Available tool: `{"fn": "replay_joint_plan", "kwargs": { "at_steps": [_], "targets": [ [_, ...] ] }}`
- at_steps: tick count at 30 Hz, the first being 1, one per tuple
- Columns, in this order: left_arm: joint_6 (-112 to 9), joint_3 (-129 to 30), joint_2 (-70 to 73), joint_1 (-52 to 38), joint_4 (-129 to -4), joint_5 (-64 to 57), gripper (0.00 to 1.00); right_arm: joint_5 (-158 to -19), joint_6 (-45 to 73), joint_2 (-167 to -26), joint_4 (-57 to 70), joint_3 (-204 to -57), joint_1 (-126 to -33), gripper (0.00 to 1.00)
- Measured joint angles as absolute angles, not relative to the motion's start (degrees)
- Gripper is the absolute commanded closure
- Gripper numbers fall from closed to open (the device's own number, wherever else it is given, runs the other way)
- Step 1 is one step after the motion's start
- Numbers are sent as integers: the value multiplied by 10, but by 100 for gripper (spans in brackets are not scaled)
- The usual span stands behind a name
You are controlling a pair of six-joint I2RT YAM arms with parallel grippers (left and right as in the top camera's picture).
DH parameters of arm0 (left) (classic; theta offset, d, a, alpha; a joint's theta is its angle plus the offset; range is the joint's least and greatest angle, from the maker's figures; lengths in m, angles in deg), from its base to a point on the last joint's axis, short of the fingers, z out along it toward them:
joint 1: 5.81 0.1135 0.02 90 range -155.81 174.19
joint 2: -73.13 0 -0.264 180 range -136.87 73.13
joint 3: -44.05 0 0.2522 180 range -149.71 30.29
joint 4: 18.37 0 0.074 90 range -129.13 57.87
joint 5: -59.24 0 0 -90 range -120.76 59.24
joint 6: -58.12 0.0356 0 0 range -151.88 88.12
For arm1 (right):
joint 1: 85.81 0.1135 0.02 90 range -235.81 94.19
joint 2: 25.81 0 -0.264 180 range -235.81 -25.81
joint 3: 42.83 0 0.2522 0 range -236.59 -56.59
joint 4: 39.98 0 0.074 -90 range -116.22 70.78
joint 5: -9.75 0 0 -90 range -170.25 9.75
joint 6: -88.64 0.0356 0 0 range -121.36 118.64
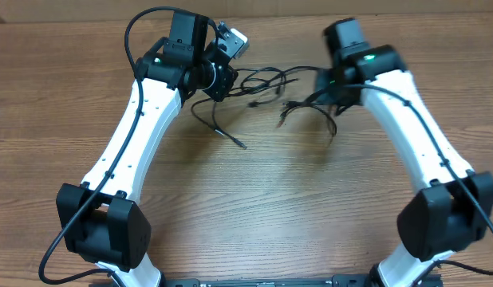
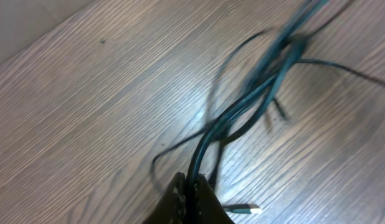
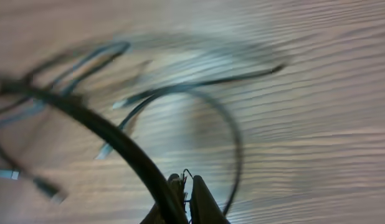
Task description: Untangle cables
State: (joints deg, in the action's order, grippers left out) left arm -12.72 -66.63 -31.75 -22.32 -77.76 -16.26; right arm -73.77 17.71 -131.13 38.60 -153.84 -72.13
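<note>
Left claw [image 2: 191,183] — on cables [image 2: 211,130] (wrist view)

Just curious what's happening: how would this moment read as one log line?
task: untangle cables | left tool: shut on cables | right tool: shut, grip unclear | cables: tangled between tools

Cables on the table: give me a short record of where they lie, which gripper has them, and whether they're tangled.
cables: thin black cords in one tangle, far middle of the table
left gripper: shut on cables, several strands run out from its tips
right gripper: shut on cables at the tangle's right side
loose ends: a few plug ends hang free above the wood
untangled: not yet
</note>
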Motion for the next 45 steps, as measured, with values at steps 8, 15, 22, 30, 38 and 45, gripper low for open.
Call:
{"fn": "replay_joint_plan", "kwargs": {
  "at_steps": [8, 15, 22, 30, 38, 45],
  "targets": [
    [-132, -666, -318, -207, -778, -191, 96, -715, 176, -1297, 395, -1538, -839, 96],
    [-151, -666, -318, -176, -785, -219, 96, -689, 164, -1297, 400, -1539, -911, 96],
    [-173, -666, -318, -156, -789, -245, 96, -671, 162, -1297, 393, -1539, -950, 96],
    [-184, -666, -318, -130, -793, -280, 96, -650, 162, -1297, 383, -1538, -1011, 96],
    [-185, -666, -318, -128, -793, -302, 82, -650, 162, -1297, 383, -1539, -1039, 96],
    [-195, -666, -318, -128, -793, -310, 0, -661, 162, -1297, 383, -1538, -1038, 96]
  ]
}}
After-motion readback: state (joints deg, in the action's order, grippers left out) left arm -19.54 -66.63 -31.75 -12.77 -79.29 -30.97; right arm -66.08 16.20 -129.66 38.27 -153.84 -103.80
